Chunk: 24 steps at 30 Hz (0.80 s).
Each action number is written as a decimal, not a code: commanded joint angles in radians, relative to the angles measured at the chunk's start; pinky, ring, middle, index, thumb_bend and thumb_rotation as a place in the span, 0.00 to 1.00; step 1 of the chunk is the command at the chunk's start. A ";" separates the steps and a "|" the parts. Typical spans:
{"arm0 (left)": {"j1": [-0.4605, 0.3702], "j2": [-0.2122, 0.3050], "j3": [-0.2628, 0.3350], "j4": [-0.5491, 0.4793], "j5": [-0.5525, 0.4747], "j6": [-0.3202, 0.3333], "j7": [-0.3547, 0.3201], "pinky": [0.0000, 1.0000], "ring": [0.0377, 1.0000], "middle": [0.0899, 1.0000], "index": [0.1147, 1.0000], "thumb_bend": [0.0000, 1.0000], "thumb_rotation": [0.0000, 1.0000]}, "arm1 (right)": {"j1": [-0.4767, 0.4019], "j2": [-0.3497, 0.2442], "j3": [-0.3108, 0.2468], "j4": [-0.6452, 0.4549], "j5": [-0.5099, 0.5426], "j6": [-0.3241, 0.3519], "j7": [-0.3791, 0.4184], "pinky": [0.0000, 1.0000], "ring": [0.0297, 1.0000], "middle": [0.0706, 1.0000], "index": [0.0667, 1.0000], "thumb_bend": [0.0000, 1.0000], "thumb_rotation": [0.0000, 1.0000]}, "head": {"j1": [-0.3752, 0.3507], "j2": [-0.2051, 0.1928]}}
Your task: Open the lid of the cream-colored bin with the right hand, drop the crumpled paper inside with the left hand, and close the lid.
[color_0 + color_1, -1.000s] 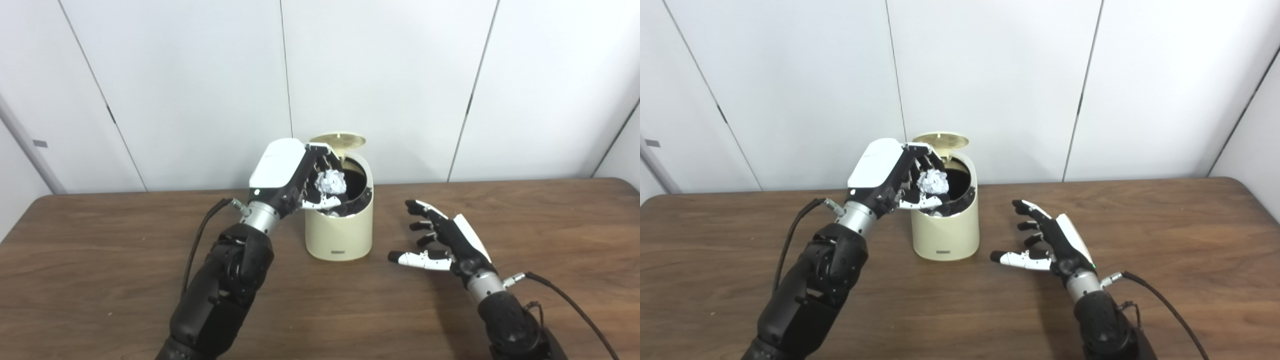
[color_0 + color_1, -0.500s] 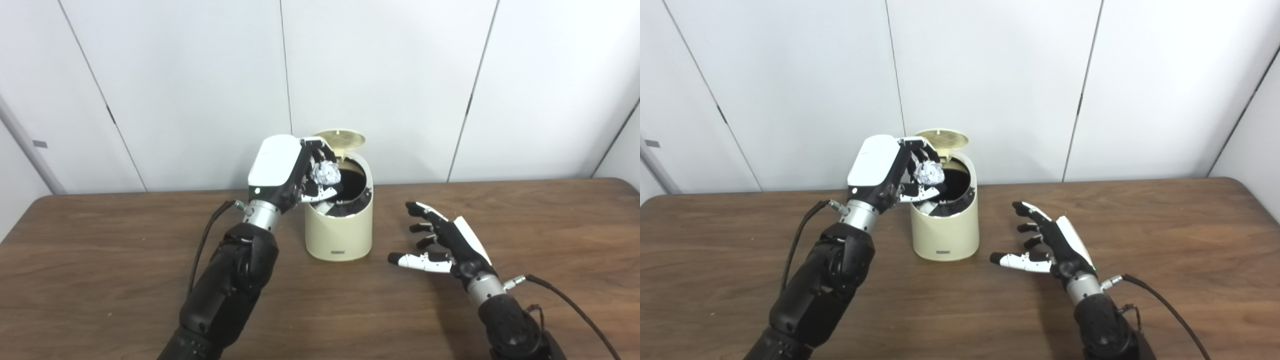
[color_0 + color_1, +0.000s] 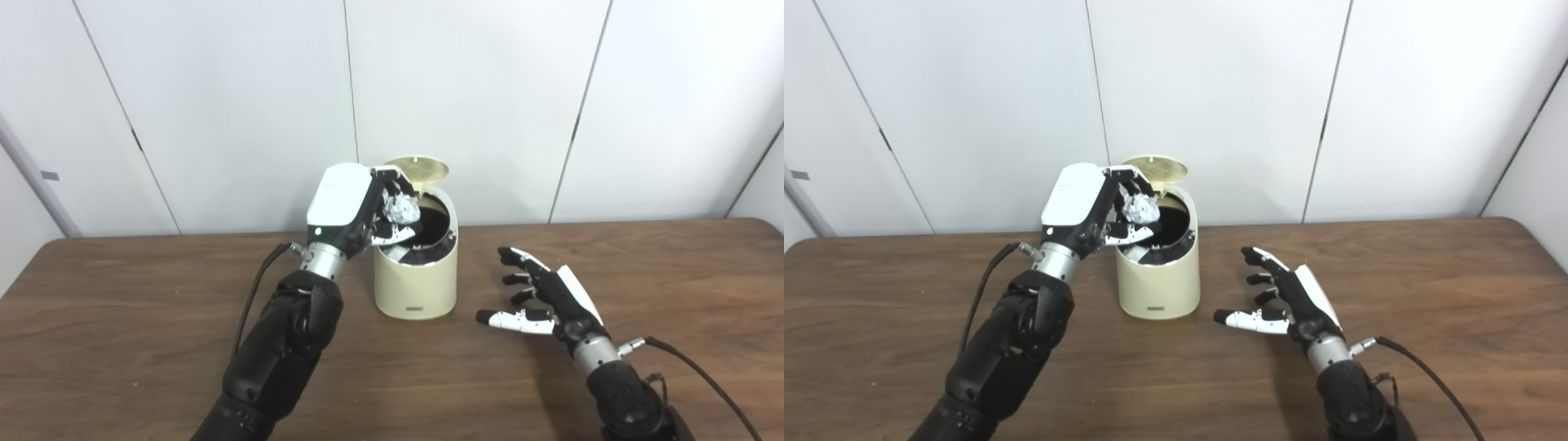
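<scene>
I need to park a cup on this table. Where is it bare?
Bare: the table right of the right hand, and the left end beyond the left arm. Crowded: around the bin, with the left hand over it.

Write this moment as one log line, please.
lid: open | left hand: holding crumpled paper over bin | right hand: open, beside bin

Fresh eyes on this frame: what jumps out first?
The left hand holds the crumpled paper right over the mouth of the cream-colored bin, whose lid stands flipped up at the back. The right hand waits open above the table, to the right of the bin and apart from it.
</scene>
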 commanded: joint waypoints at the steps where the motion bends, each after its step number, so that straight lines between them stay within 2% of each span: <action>1: -0.048 0.011 -0.007 -0.027 -0.004 -0.006 -0.022 0.42 0.47 0.51 0.43 0.52 0.05 | -0.026 -0.008 -0.006 -0.039 -0.003 -0.011 -0.004 0.60 0.76 0.86 0.86 0.74 0.35 | -0.001 0.002; 2: -0.048 0.015 -0.008 -0.030 -0.003 -0.007 -0.027 0.43 0.48 0.52 0.43 0.52 0.06 | -0.028 -0.009 -0.004 -0.040 -0.008 -0.010 -0.005 0.60 0.76 0.86 0.86 0.74 0.35 | 0.000 0.003; 3: -0.049 0.018 -0.009 -0.032 -0.002 -0.010 -0.029 0.43 0.48 0.52 0.48 0.71 0.09 | -0.029 -0.009 -0.004 -0.041 -0.010 -0.007 -0.005 0.60 0.76 0.86 0.86 0.74 0.35 | 0.000 0.005; 4: -0.050 0.019 -0.010 -0.034 -0.001 -0.012 -0.030 0.42 0.48 0.52 0.51 0.82 0.12 | -0.030 -0.008 -0.004 -0.041 -0.011 -0.006 -0.005 0.60 0.76 0.86 0.85 0.74 0.35 | 0.000 0.005; 6: -0.052 0.022 -0.010 -0.037 0.000 -0.009 -0.035 0.42 0.48 0.52 0.53 0.91 0.14 | -0.032 -0.008 -0.004 -0.040 -0.011 -0.009 -0.005 0.59 0.76 0.86 0.85 0.74 0.34 | 0.000 0.005; 10: -0.052 0.024 -0.006 -0.043 -0.014 -0.012 -0.047 0.42 0.48 0.51 0.54 0.95 0.13 | -0.034 -0.006 -0.005 -0.043 -0.004 -0.005 0.000 0.61 0.76 0.86 0.85 0.73 0.33 | 0.002 0.006; 24: -0.052 0.035 -0.006 -0.049 -0.023 -0.013 -0.065 0.43 0.49 0.52 0.56 0.97 0.15 | -0.034 -0.002 -0.004 -0.051 -0.004 0.005 0.003 0.61 0.76 0.86 0.85 0.72 0.32 | 0.007 0.014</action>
